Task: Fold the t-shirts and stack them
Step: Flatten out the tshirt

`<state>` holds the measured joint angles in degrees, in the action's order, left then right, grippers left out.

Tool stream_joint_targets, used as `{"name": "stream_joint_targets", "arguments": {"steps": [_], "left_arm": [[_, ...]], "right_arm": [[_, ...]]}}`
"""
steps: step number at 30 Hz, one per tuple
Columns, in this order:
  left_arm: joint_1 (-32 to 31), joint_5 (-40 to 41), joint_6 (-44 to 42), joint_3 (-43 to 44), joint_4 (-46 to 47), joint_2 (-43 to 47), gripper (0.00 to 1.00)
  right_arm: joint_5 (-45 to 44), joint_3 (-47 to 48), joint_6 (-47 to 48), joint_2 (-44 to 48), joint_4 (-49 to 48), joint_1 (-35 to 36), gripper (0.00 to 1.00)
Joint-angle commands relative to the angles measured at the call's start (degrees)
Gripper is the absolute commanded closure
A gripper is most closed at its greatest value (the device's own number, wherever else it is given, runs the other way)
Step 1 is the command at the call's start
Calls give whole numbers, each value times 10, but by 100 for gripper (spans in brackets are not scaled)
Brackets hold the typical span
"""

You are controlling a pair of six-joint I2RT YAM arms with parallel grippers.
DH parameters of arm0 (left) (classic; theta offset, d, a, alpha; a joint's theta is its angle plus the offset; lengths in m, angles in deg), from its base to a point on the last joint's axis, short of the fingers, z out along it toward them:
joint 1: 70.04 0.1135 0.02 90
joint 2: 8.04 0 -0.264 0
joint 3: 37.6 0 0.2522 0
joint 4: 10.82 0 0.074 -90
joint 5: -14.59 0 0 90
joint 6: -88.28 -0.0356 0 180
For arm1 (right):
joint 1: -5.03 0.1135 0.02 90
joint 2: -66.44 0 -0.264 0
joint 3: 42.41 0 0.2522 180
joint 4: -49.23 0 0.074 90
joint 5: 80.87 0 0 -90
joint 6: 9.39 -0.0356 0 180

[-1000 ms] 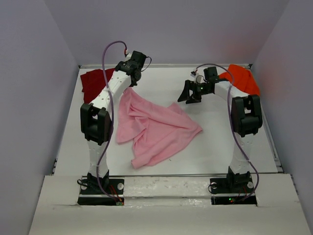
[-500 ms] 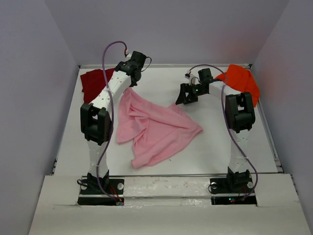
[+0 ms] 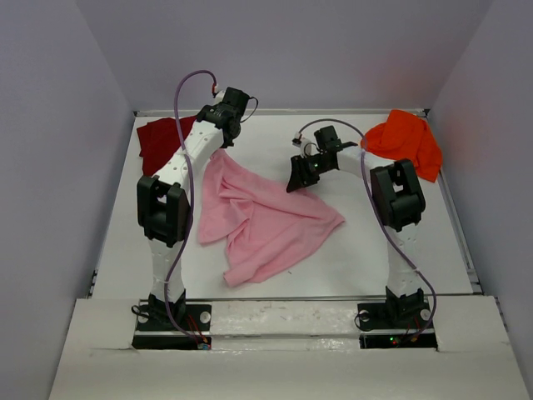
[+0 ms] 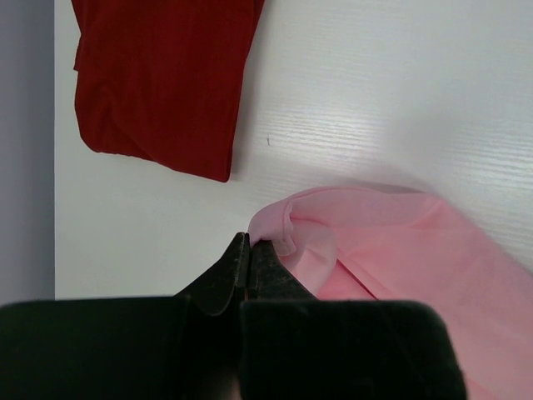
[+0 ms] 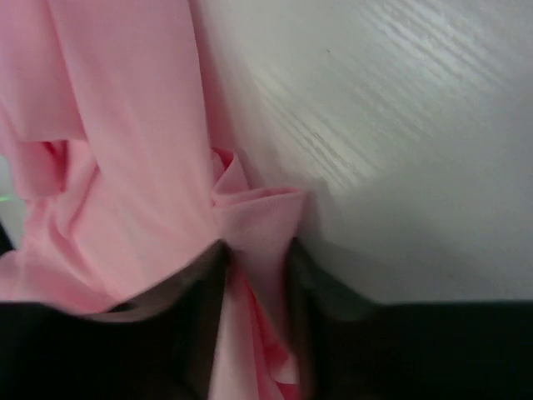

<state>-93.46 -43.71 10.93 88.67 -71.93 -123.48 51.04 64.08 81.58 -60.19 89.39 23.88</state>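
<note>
We see the left tool [image 4: 250, 243] pinching the pink t-shirt [image 3: 266, 221] mid-table [image 3: 375, 242]. The right tool [image 5: 256, 247] straddles its fold; we cannot tell if it grips. The dark red t-shirt [image 3: 158, 142] lies far-left, the orange t-shirt [image 3: 404, 137] far-right.

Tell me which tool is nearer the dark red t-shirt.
Left. The left tool is close beside the dark red t-shirt, pinching the pink t-shirt; the right tool is far off at that shirt's opposite corner.

We're looking down our left gripper [image 4: 250, 254], its jaws pressed together on a rolled edge of the light pink t-shirt [image 4: 400, 242], which spreads away to the right. Up at top left lies the dark red t-shirt [image 4: 158, 75], apart from the pink one, with bare white table [image 4: 400, 92] between them.
</note>
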Motion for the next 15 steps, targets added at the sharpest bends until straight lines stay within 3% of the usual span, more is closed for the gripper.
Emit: {"name": "stream_joint_targets", "arguments": {"steps": [1,3,9,11,13,15], "left_arm": [[-1,13,-2,-4,8,30,98],[-1,13,-1,-10,9,32,98],[-1,15,-2,-15,12,38,98],[-1,14,-2,-14,12,38,98],[-1,14,-2,-13,13,38,98],[-1,13,-2,-14,12,38,98]], "right_arm": [[-54,-23,3,-14,27,10,72],[-70,-9,-3,-22,41,10,100],[-82,18,-8,-27,54,10,100],[-78,37,-8,-30,64,10,92],[-71,57,-8,-39,79,10,65],[-54,66,-8,-47,86,10,48]]}}
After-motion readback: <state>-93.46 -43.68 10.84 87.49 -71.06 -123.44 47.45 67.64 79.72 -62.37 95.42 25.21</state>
